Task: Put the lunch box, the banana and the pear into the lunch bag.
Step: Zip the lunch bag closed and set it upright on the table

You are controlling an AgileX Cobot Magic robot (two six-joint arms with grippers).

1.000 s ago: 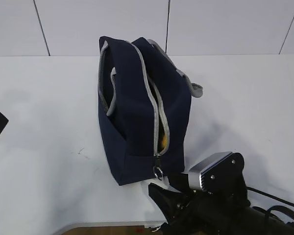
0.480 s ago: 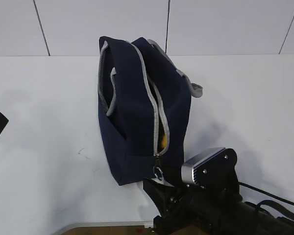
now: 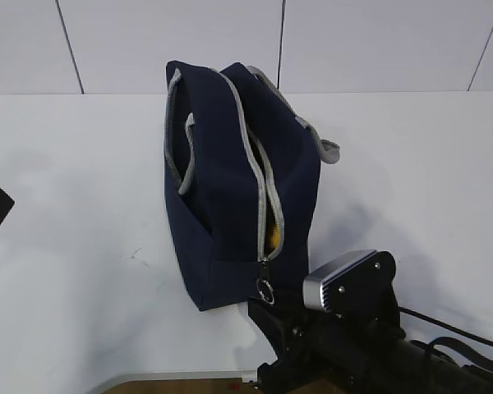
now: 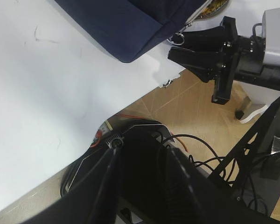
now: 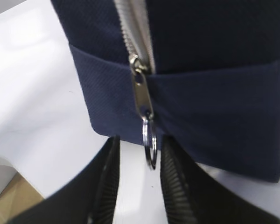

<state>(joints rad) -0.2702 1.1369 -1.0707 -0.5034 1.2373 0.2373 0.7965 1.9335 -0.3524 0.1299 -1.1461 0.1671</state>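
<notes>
Bag point(image 3: 230, 189), navy, boxy, upright at mid-table point(image 3: 74, 205), near front edge; largest thing in sight. Grey handles point(image 3: 179, 144) draped over top and down both sides. Zipper point(image 3: 263, 193) running from top down the near face, parted, with a sliver of yellow point(image 3: 274, 236) showing through the gap; impossible to say whether banana or pear. Lunch box hidden.

Right gripper point(image 5: 136, 175) low at front table edge, just below bag's bottom corner, fingers point(image 5: 176, 186) either side of ring pull point(image 5: 149, 143), a gap visible on each side of the ring; narrowed but not pinching it. Ring hanging from slider point(image 5: 141, 88) at foot of zipper.

Left gripper point(image 4: 142, 182) off the table's edge, over wooden floor, well apart from bag; jaws partly spread, holding nothing.
</notes>
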